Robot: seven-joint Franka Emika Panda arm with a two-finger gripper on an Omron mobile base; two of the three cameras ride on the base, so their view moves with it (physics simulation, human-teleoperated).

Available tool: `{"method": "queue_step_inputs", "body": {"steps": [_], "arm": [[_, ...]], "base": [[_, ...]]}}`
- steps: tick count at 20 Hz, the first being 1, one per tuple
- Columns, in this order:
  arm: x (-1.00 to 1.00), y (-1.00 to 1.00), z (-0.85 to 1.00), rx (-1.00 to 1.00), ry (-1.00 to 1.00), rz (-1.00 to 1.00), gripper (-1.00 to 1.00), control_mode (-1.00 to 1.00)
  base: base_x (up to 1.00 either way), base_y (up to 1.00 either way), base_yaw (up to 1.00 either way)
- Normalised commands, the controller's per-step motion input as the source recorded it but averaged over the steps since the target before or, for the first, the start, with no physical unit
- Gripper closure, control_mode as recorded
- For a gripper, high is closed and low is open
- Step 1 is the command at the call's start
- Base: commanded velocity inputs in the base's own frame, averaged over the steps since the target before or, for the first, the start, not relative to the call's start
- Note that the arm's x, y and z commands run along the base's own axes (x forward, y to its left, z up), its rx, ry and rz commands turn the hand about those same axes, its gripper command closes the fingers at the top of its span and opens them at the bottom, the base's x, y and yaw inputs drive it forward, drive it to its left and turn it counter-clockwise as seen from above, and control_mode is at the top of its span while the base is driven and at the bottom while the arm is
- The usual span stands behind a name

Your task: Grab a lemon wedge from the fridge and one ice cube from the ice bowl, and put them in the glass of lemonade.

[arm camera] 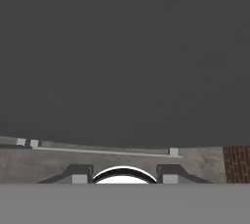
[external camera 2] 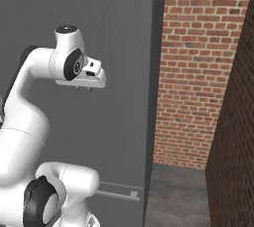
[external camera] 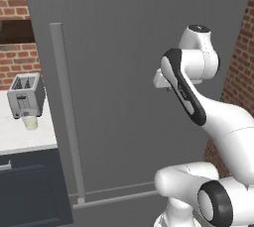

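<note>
Dark grey fridge [external camera: 134, 72] shut, 1 pale vertical bar handle [external camera: 67, 112] at its left edge. Gripper [external camera 2: 83, 88] held before the door, jaws part-open, empty, touching nothing. 1 glass of lemonade [external camera: 31, 121], pale yellow, on white counter [external camera: 20, 137] just in front of 1 toaster [external camera: 26, 94].

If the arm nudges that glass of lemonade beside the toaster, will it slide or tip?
The glass of lemonade looks small and filled, so it probably spills easily. It stands near the counter edge beside the toaster; a nudge may tip it. Smooth sides likely slip.

Matt dark fridge [external camera: 129, 72] door, rough brick wall [external camera 2: 198, 67]
</note>
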Motion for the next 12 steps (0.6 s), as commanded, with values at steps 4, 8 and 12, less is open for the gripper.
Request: {"method": "queue_step_inputs", "body": {"steps": [4, 8, 12], "arm": [[-0.21, 0.00, 0.00, 0.00, 0.02, 0.03, -1.00, -1.00], [-0.75, 0.00, 0.00, 0.00, 0.00, 0.09, -1.00, -1.00], [-0.76, 0.00, 0.00, 0.00, 0.03, 0.05, -1.00, -1.00]], "base": [[0.00, 0.00, 0.00], [0.00, 0.00, 0.00], [0.00, 0.00, 0.00]]}}
